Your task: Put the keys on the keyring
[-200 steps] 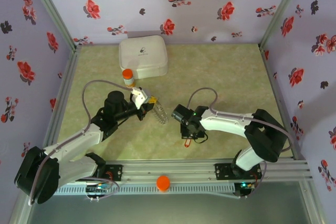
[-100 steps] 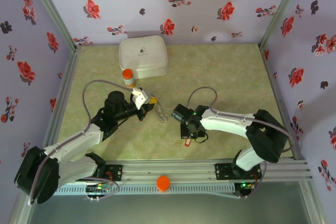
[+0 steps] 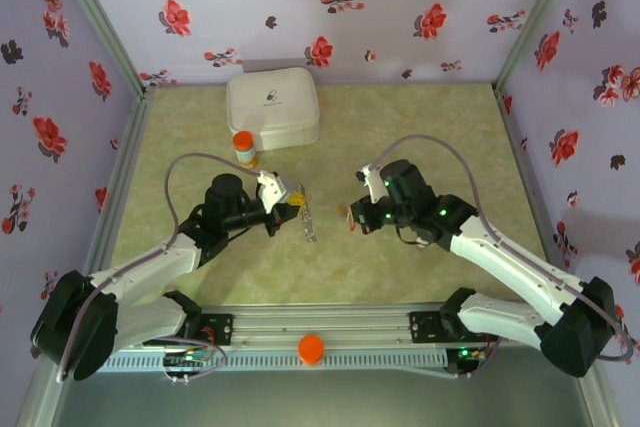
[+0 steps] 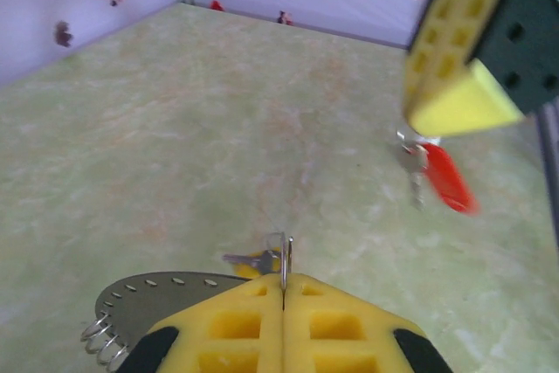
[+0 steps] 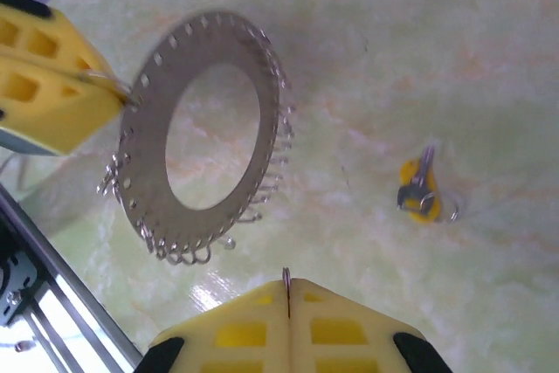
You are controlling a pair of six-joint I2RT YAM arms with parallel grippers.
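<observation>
- The left gripper (image 4: 284,290) has its jaws clenched on one thin wire loop at the edge of the keyring (image 5: 262,102). The keyring is a flat grey metal ring full of little holes, with many small wire loops round its rim. It hangs in the air under those jaws, well above the counter (image 3: 430,137), which is a pale green marbled top.
- The right gripper (image 5: 286,290) is near it. Its jaws are clenched on the tiny wire loop of the red-tag key (image 4: 444,183), a very small silver key with a red plastic tag. This key dangles clear of the counter.
- The yellow-head key (image 5: 419,196), a tiny silver key with a yellow cap, lies flat on the counter near the keyring. Nothing holds it.
- The keyring looks stiff, thin and light. It will likely swing and turn when moved, since only one loop holds it. Its flat plate looks like a steadier place to grab than a loop.
- The keys look very light, hard and slippery, so they would be easy to drop. The head or the tag is the fattest part and seems the best place to pinch. That leaves the little loop free to hook on.
- Farther back stands a small bottle with an orange cap (image 3: 243,147). Its label is too small to read.
- Farthest back is a white rounded-square case (image 3: 272,107) with a small dark mark on its lid, too small to read.
</observation>
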